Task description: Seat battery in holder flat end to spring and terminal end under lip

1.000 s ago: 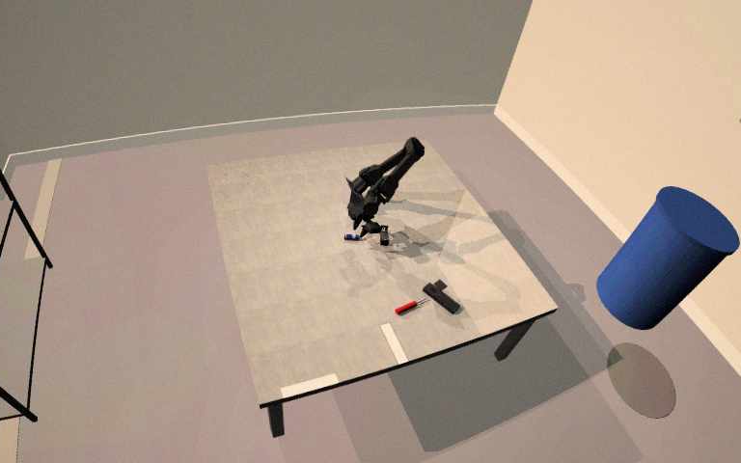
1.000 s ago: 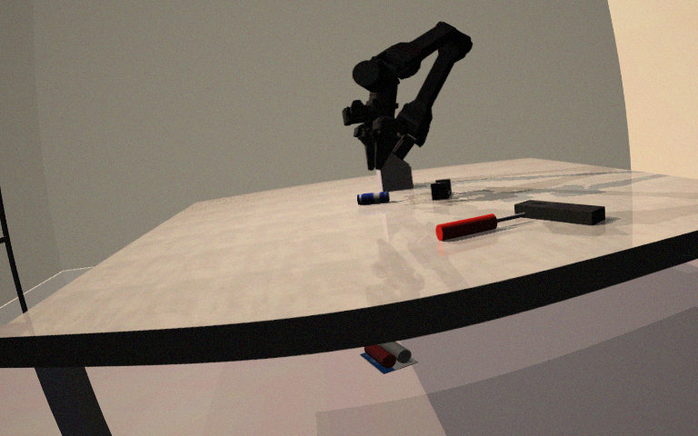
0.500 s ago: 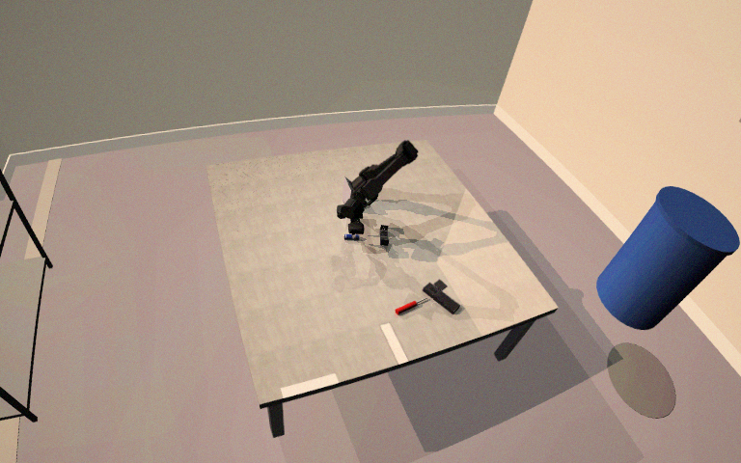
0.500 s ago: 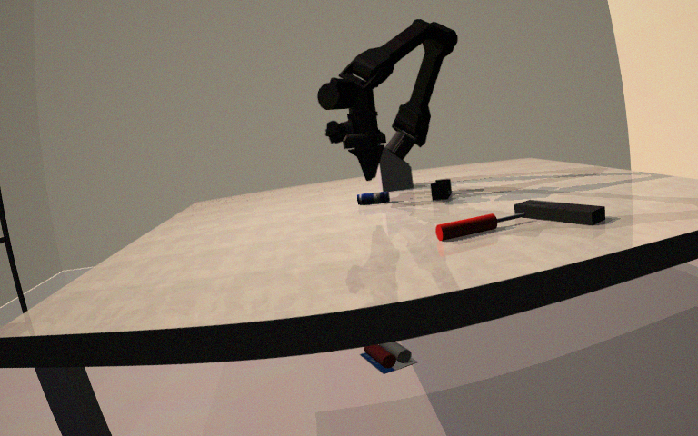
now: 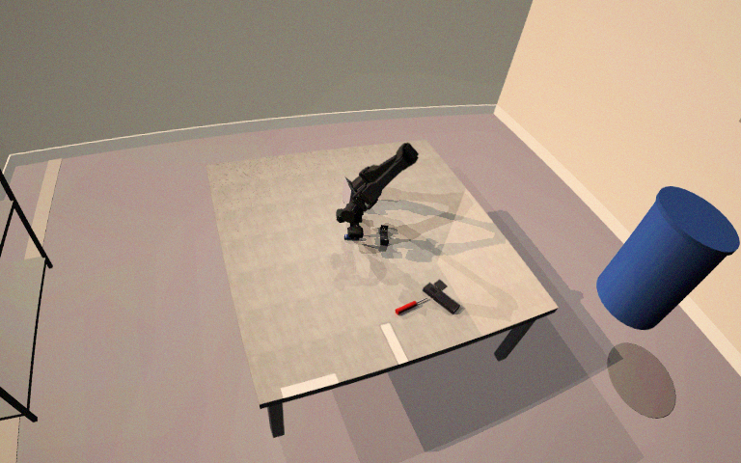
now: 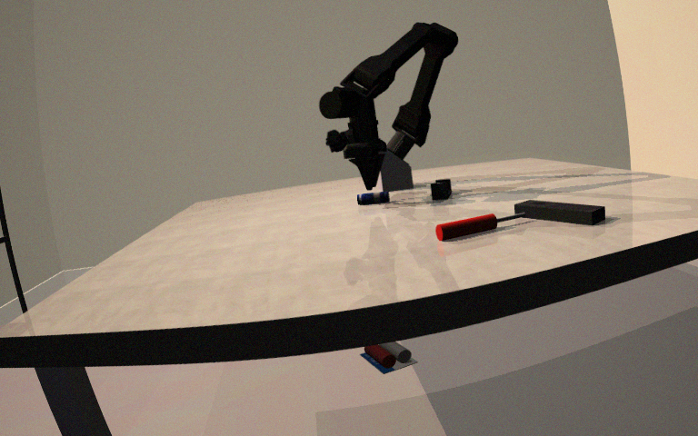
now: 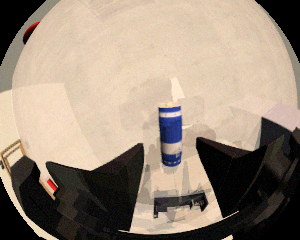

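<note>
Arm: I have the black arm folded over, its wrist pointing straight down at the table from the far middle of the top.

Gripper: my gripper hangs just above the battery; in the exterior view its tips stop short of the battery. The jaws stand partly apart with nothing between them. In the wrist view the two dark fingers sit either side of the battery, with table showing between each of them and it.

Battery: the blue and silver battery lies on its side on the table, directly under the gripper. In the wrist view it runs lengthwise between the fingers, centred in the gap. It is outside the holder.

Holder: the small black holder sits on the table just to the right of the battery, apart from it. From the top view I cannot tell which way its spring and lip face.

Screwdriver: a red-handled screwdriver lies farther from me, right of centre, its shaft pointing at a flat black box.

Table marks: two white strips lie near the near edge.

Room: a blue barrel stands to the right of the table, and a black shelf frame stands on the left.
</note>
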`<action>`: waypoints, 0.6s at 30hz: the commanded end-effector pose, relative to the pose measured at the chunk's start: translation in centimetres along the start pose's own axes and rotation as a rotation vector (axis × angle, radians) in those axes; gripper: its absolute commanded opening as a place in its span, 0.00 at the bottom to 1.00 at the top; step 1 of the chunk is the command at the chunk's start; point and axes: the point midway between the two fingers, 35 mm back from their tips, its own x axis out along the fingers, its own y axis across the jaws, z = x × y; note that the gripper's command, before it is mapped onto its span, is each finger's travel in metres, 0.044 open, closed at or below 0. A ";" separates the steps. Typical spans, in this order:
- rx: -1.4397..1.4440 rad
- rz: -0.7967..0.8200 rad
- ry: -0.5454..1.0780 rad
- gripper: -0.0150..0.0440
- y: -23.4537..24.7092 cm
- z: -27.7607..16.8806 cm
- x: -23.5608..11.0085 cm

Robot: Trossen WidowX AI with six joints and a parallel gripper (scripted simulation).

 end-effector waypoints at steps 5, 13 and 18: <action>0.010 -0.004 0.007 0.66 -0.2 -0.1 1.5; 0.010 -0.004 0.008 0.66 -0.3 -0.1 2.8; 0.010 -0.004 0.008 0.57 -0.3 -0.1 3.0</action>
